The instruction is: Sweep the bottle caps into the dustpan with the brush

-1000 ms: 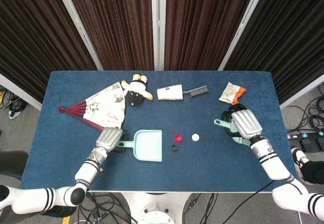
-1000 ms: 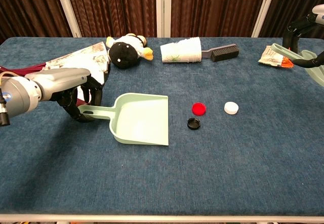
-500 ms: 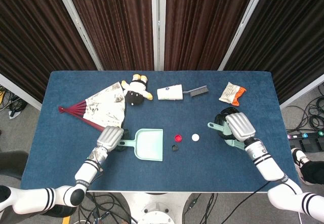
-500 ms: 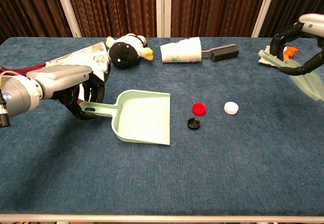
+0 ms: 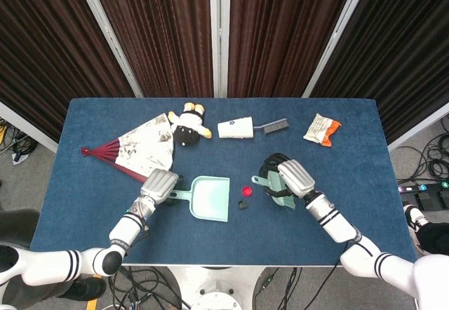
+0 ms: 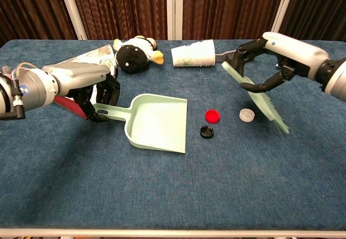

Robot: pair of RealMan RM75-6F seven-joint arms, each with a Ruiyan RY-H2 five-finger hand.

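My left hand [image 6: 97, 95] [image 5: 160, 184] grips the handle of the pale green dustpan [image 6: 159, 123] [image 5: 210, 199], whose mouth faces the caps. A red cap [image 6: 212, 116] [image 5: 246, 191] and a black cap [image 6: 206, 132] [image 5: 242, 205] lie just right of the pan's mouth. The white cap [image 6: 247, 114] sits further right, right beside the bristles; the head view hides it under my right hand. My right hand [image 6: 273, 60] [image 5: 291, 179] holds a pale green brush [image 6: 259, 98] [image 5: 276, 184], tilted with its bristles down at the white cap.
Along the back of the blue table [image 5: 91, 212] lie a folding fan [image 5: 137, 149], a plush penguin [image 5: 186, 124], stacked paper cups [image 5: 235, 127] with a dark brush [image 5: 275, 124] beside them, and a snack packet [image 5: 323, 129] at the back right.
My right hand has carried the green brush leftward from the table's right side to the white cap. My left hand has slid the dustpan a little to the right, toward the caps.
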